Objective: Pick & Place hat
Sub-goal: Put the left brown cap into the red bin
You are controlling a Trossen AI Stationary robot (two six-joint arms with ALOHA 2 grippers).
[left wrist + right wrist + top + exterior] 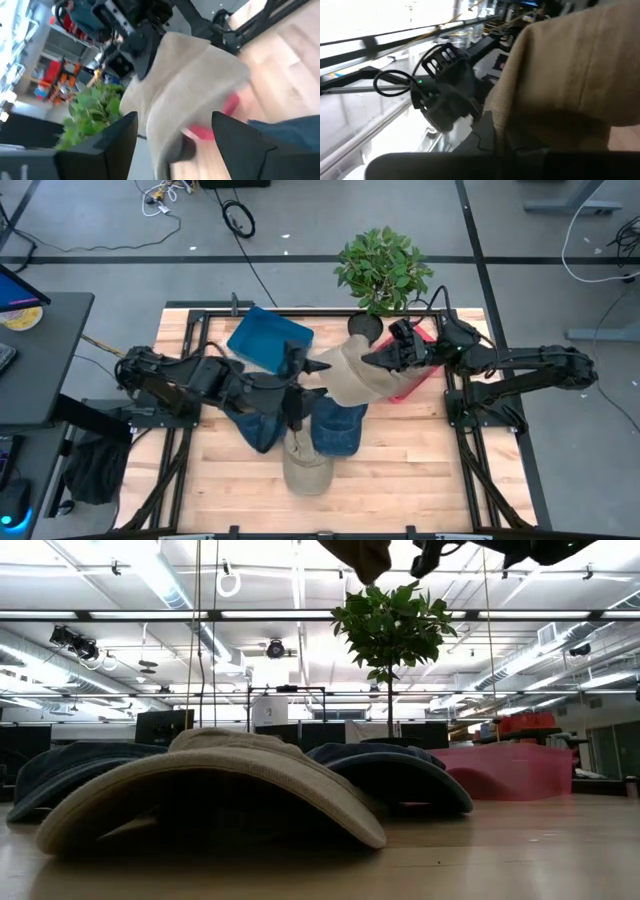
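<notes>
A tan hat hangs in the air over the table's middle, between my two grippers. My right gripper comes in from the right and is shut on the hat's right end. My left gripper faces the hat's left end; in the left wrist view it is open, with one finger on each side of the hat, and no touch shows. The low view catches the lifted hat at its top edge. In the right wrist view my right fingers show at the hat's edge. My right gripper is shut on the tan hat's edge at its right end, pinching the fabric from the table's right side. The hat is lifted clear of the table and droops toward the left arm. The hat itself hides only part of the fingers in the right wrist view.
Three more hats lie on the table below: a tan one near the front edge and two blue denim ones. A blue bin and a pink bin stand farther back. A potted plant is at the far edge.
</notes>
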